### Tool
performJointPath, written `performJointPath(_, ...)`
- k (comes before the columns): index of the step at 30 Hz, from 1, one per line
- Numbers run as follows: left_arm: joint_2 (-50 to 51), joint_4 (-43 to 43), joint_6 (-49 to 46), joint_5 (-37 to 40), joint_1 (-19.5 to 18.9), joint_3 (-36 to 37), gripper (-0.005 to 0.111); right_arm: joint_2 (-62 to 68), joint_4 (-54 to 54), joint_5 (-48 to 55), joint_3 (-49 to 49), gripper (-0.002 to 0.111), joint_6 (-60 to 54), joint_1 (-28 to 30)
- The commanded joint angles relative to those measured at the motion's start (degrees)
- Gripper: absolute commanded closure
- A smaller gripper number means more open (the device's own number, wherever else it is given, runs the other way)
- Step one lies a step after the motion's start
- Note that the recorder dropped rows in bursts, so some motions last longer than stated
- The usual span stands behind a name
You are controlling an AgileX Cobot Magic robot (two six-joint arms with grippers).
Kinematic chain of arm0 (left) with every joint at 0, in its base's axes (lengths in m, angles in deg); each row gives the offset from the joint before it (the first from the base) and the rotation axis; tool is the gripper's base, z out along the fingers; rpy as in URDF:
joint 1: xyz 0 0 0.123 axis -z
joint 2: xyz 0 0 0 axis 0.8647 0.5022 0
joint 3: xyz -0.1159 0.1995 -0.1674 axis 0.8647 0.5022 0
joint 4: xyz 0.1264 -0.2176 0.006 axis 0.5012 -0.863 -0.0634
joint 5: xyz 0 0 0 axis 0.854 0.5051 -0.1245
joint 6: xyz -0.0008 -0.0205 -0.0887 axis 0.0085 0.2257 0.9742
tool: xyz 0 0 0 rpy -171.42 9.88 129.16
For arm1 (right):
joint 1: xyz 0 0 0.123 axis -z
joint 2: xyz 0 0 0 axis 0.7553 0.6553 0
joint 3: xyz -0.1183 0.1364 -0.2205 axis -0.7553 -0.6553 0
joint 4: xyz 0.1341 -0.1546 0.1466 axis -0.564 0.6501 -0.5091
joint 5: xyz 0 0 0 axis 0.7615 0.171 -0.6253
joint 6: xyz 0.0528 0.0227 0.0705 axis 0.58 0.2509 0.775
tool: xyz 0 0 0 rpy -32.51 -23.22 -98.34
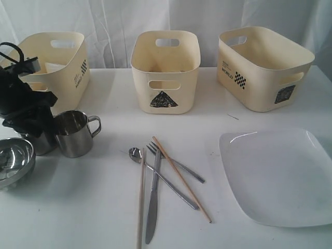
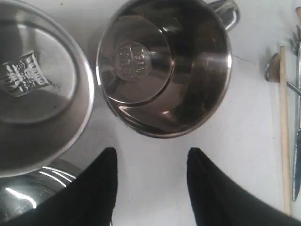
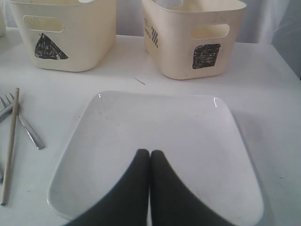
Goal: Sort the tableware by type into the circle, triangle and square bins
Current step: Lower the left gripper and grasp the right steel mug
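Steel crowds the table in front of and to the left of the triangle bin, which you can take as your marker: a handled steel mug stands upright there, a second mug sits just beyond it, half hidden by your left arm, and the steel bowl lies farthest left of the bin and nearest the table's front. Your left gripper hangs over bare table beside the handled mug, its fingers spread apart with nothing between them. Straight in front of the triangle bin the cutlery lies in a loose crossed heap: spoon, fork, knife and the two wooden chopsticks, one slanting across the fork and spoon. In front of the bin and to its right rests the white squarish plate. Your right gripper is short of that plate with its fingers pressed together on nothing. The square bin stands to the right of the triangle bin, and another cream bin to its left.
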Motion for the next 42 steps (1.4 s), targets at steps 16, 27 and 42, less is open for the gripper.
performJointPath(16, -0.7, -10.0, 3.3, -9.1, 0.0, 6.3, 0.056, -0.2, 0.4, -0.1, -0.1, 0.108, 0.0, 0.2)
performJointPath(27, -0.7, -10.0, 11.6, -25.2, 1.9, 6.3, 0.056, -0.2, 0.4, -0.1, -0.1, 0.108, 0.0, 0.2)
performJointPath(42, 4.0, -5.7, 11.5, -21.5, 6.1, 6.3, 0.056, -0.2, 0.4, -0.1, -0.1, 0.108, 0.0, 0.2)
